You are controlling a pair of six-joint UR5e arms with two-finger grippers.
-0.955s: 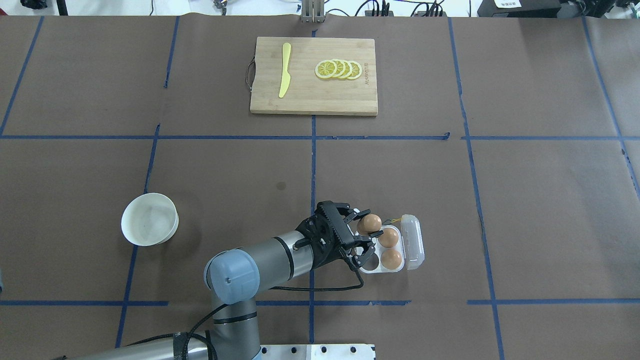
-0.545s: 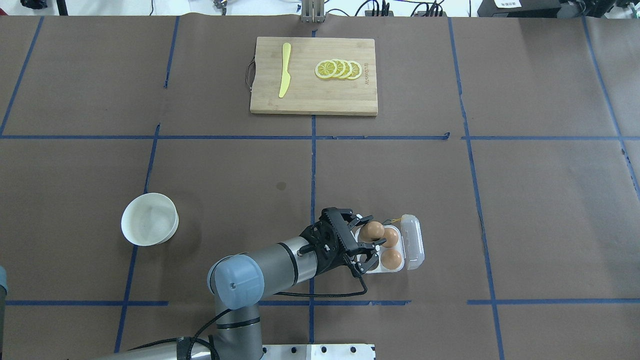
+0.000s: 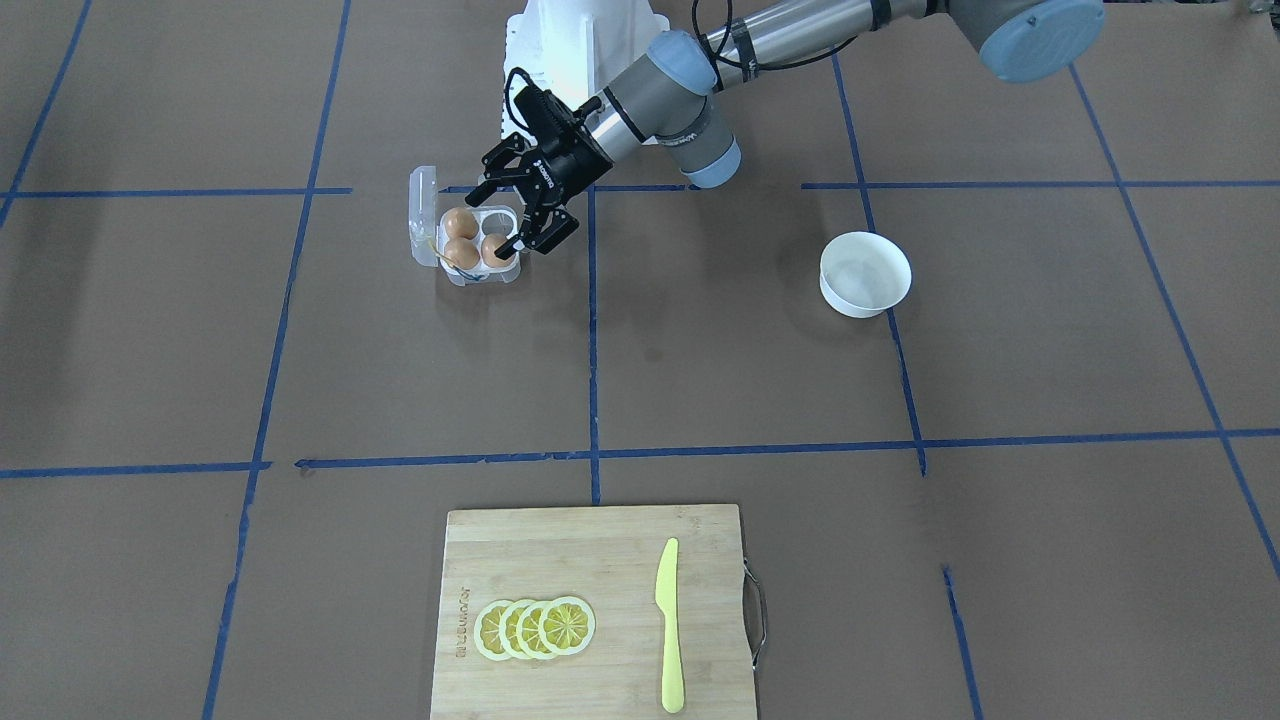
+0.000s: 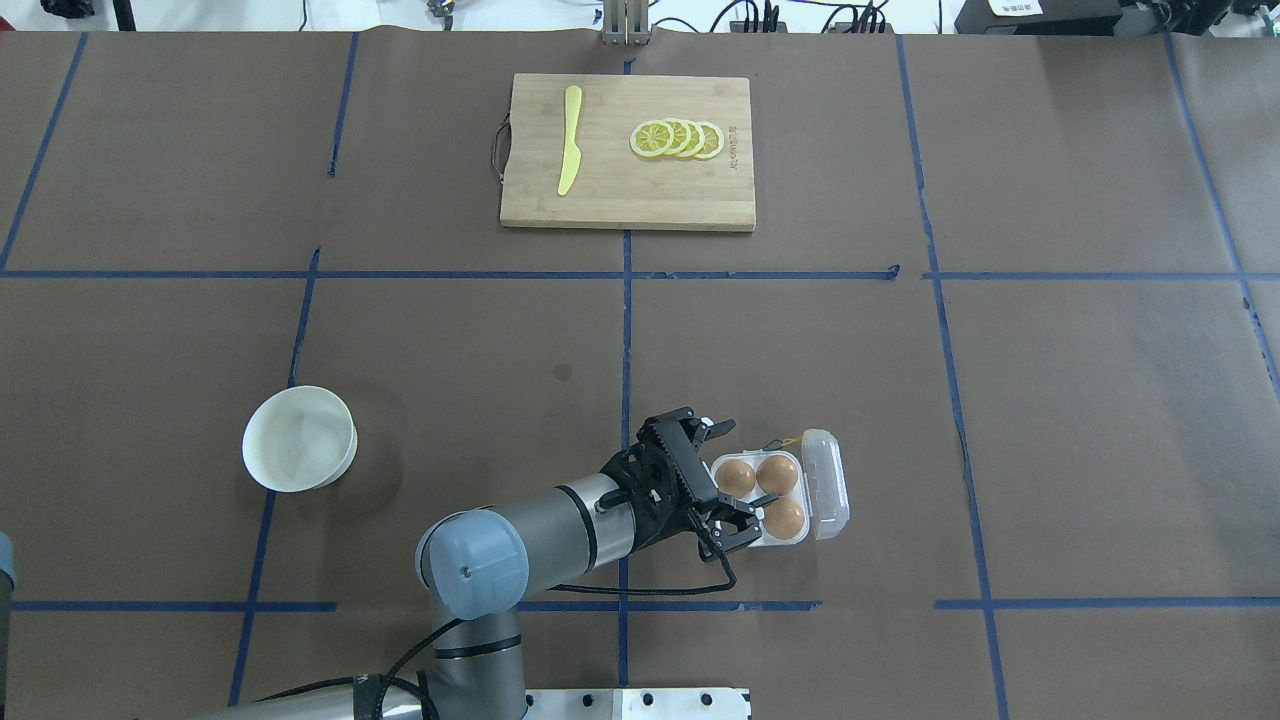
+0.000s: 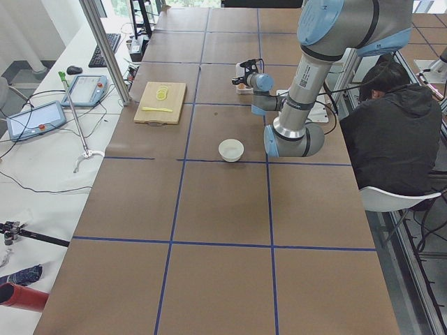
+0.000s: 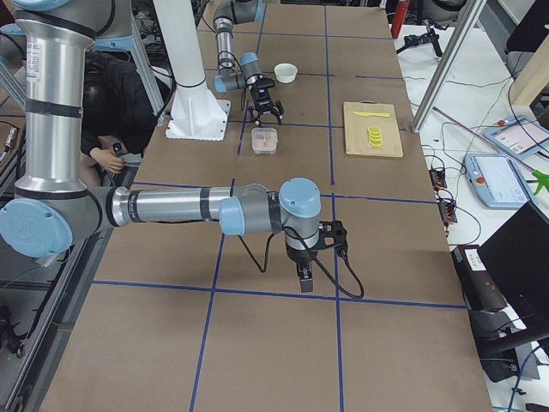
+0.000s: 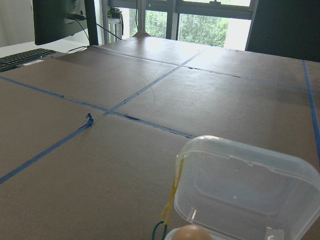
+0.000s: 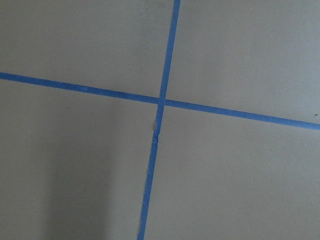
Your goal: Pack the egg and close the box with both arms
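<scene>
The clear box (image 4: 800, 535) sits near the table's front centre with its lid (image 4: 826, 483) standing open on the right side. Three orange-brown eggs lie in its cups: one egg (image 4: 737, 477) in the far-left cup, two others (image 4: 778, 472) (image 4: 785, 516) on the right. The fourth cup (image 3: 495, 212) is empty. My left gripper (image 4: 745, 465) is open, its fingers astride the far-left egg (image 3: 494, 250). The left wrist view shows the lid (image 7: 250, 185) and an egg top (image 7: 192, 233). My right gripper (image 6: 304, 273) hangs over bare table far to the right; I cannot tell whether it is open.
A white bowl (image 4: 300, 438) stands left of the left arm. A wooden cutting board (image 4: 627, 200) at the far centre carries lemon slices (image 4: 678, 138) and a yellow knife (image 4: 569, 140). A seated person (image 5: 391, 132) is behind the robot base.
The left gripper carried the egg down and toward the robot into the far-left cup, then its fingers spread apart off the egg.
</scene>
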